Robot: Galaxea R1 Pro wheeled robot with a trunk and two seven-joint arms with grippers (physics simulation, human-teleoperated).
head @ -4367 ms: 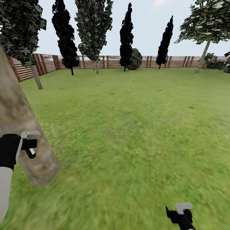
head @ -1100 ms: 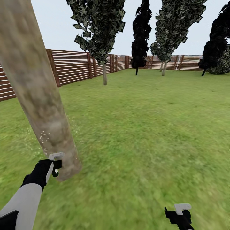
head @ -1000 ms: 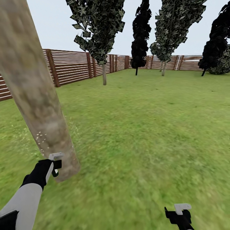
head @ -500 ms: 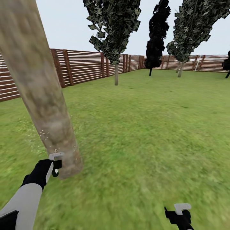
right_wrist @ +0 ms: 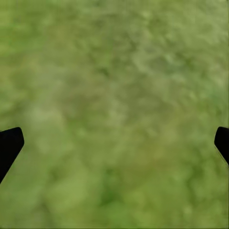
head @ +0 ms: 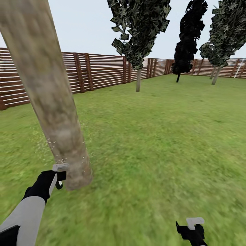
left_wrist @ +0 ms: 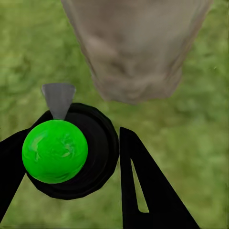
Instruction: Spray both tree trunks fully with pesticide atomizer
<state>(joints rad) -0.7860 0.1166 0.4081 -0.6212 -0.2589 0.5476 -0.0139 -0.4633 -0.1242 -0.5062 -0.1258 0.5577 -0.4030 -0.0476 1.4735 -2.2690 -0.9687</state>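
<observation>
A thick, mottled beige-grey tree trunk (head: 51, 95) leans up the left of the head view, its flared base on the grass. Whitish pesticide specks (head: 56, 150) dot its lower bark and the grass beside it. My left gripper (head: 58, 175) hovers just in front of the trunk's base. In the left wrist view that left gripper (left_wrist: 76, 136) is shut on the pesticide atomizer (left_wrist: 55, 151), a black body with a bright green round top. Its grey nozzle (left_wrist: 58, 98) points toward the trunk base (left_wrist: 136, 52). My right gripper (head: 193, 229) hangs low over grass, open (right_wrist: 114, 143) and holding nothing.
A brown slatted fence (head: 102, 70) runs along the back left of the lawn (head: 164, 136). A leafy tree with a thin trunk (head: 138, 80) stands near it, a dark narrow tree (head: 186, 51) and another leafy one (head: 222, 37) farther right.
The whole view has swung left, so the fence and far trees slide right in the picture. The trunk stands a little more to the right and nearer upright. Both arms keep their places.
</observation>
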